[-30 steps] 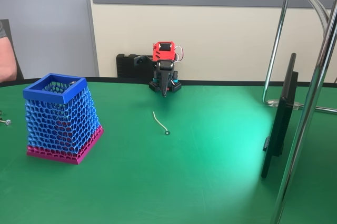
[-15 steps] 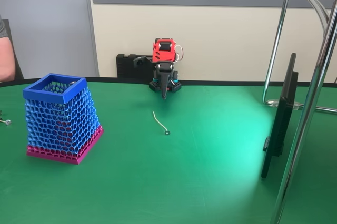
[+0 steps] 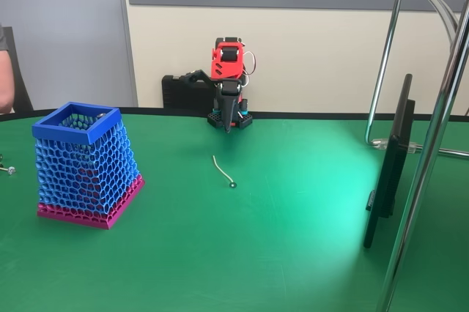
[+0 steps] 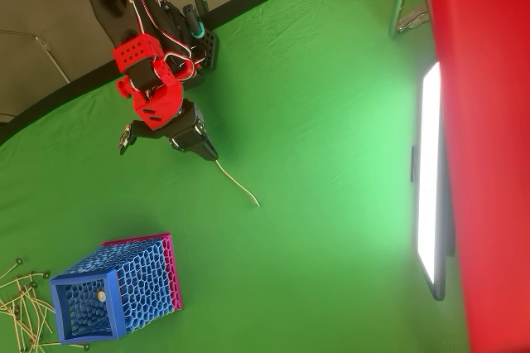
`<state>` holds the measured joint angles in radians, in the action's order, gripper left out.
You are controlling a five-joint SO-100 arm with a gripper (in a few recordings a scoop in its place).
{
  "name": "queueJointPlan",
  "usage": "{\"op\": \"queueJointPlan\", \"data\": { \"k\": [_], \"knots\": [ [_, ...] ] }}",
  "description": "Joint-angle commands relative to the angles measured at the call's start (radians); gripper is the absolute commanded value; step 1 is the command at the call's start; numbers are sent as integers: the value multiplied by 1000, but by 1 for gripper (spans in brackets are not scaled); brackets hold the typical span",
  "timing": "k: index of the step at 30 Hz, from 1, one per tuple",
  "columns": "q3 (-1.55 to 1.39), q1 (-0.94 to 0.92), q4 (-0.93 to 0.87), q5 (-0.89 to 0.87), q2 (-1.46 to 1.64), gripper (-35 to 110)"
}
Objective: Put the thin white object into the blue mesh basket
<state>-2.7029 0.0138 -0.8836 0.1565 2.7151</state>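
Thin white object [image 3: 222, 170]: lying loose on the green table [image 3: 293, 239], well apart from the blue mesh basket [image 3: 84, 165], so by my reading nothing is done; pick-up, carry and drop all remain. Gripper [image 3: 228, 126]: poised beyond the strand's far end, apparently empty, though I cannot tell the jaws' state. Basket: upright, one small round item [image 4: 100, 295] inside.

Red printed housings cap the arm [image 3: 228, 59] above black lower links and a dark, tapering gripper [image 3: 229, 125]. Thin white and red wires loop beside the red block, with blue accents at the black base [image 4: 203, 36].
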Motion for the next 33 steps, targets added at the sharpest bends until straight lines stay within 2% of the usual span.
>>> {"op": "queueJointPlan", "data": {
  "k": [1,6,10,15,24,29,33],
  "knots": [
    [83,12,-6,80,-74,1],
    [184,8,-6,258,-238,1],
    [245,-8,-2,494,-385,1],
    [383,-23,-18,614,-595,1],
    [641,-60,-110,1106,-897,1],
    [815,-48,-199,1193,-1051,1],
    [899,-46,-215,1241,-1131,8]
  ]
}}
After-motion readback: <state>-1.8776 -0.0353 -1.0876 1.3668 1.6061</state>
